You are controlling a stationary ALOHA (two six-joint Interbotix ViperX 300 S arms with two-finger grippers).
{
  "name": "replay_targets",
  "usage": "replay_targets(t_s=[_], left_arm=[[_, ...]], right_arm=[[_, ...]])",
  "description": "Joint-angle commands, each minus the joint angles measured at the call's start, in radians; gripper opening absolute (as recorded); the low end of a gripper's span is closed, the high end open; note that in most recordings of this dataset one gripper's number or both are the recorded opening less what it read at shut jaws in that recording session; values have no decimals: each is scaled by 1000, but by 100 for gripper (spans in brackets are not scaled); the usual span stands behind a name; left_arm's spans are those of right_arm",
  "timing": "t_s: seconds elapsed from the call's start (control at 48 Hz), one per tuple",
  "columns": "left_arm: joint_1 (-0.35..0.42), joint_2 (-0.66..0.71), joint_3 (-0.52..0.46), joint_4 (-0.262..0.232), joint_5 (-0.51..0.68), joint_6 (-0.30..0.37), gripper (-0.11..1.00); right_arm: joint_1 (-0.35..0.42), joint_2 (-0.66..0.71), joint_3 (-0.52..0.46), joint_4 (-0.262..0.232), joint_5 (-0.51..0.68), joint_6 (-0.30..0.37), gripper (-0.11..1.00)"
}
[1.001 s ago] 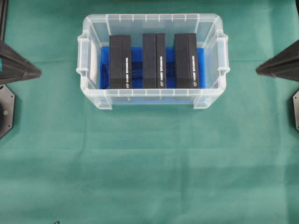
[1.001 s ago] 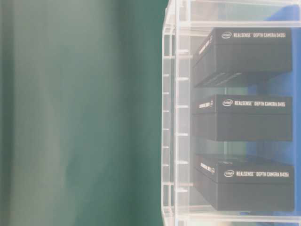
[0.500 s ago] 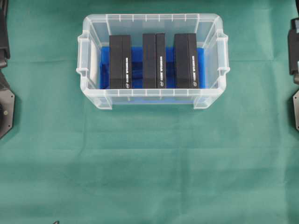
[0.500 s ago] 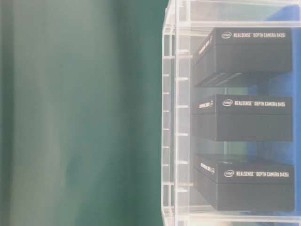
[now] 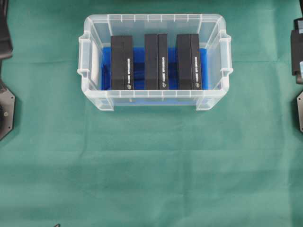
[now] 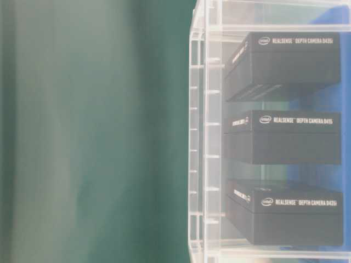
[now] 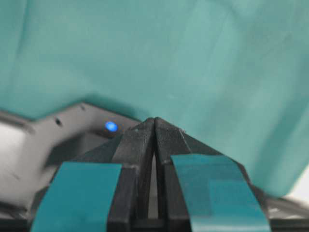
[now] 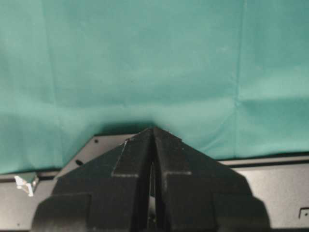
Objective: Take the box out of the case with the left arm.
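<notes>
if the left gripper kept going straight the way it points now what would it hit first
Probably the green cloth. The left gripper, shut and empty, points at bare cloth just past a grey base plate; neither the case nor a box lies in that line. Depth is unclear.

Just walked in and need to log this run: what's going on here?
Nothing is being handled yet. A clear plastic tub with a blue bottom sits on the green cloth, holding three black camera boxes standing side by side. The left gripper with teal pads and the plain black right gripper are both shut, empty and over bare cloth at the table's edges.
</notes>
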Motion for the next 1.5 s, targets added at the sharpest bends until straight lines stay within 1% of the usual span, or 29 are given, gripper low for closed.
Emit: replay_targets(t_s=[0.0, 0.104, 0.208, 0.271, 0.292, 0.334, 0.479, 0.625, 0.709, 0.834, 0.917, 1.126, 1.167, 1.272, 1.48], left_arm=[[2, 12, -32, 0, 21, -167, 2], [17, 23, -38, 5, 40, -423, 1], [38, 25, -38, 6, 57, -673, 1], [46, 20, -37, 9, 67, -784, 1], [46, 17, -35, 11, 69, -807, 1], [46, 9, -32, 12, 67, -830, 1], [49, -17, -21, 14, 57, -822, 1], [49, -8, -21, 14, 11, -822, 1], [74, -5, -20, 15, -3, -824, 1], [140, 2, -17, 15, -2, -813, 1], [206, 3, -15, 15, -2, -779, 1], [345, 3, -15, 9, -2, -617, 1], [364, 3, -14, 8, -2, -595, 1], [391, 3, -12, 3, -2, -569, 1], [393, 3, -3, -11, -2, -561, 1]], right_arm=[[0, 0, -26, -12, 2, 3, 0], [-2, 0, -26, -26, 2, 3, 0], [0, 2, -26, -28, 2, 5, 0], [0, 5, -26, -28, 3, 5, 0], [0, 5, -26, -28, 3, 5, 0], [0, 8, -26, -28, 5, 5, 0], [0, 17, -28, -29, 5, 5, 0], [-2, 21, -29, -29, 5, 5, 0], [0, 23, -29, -29, 5, 5, 0], [0, 23, -29, -29, 6, 5, 0], [0, 23, -29, -29, 6, 5, 0], [0, 23, -29, -37, 3, 5, 0], [0, 23, -28, -41, 3, 5, 0], [0, 23, -29, -46, 5, 5, 0], [0, 23, -29, -63, 6, 5, 0]])
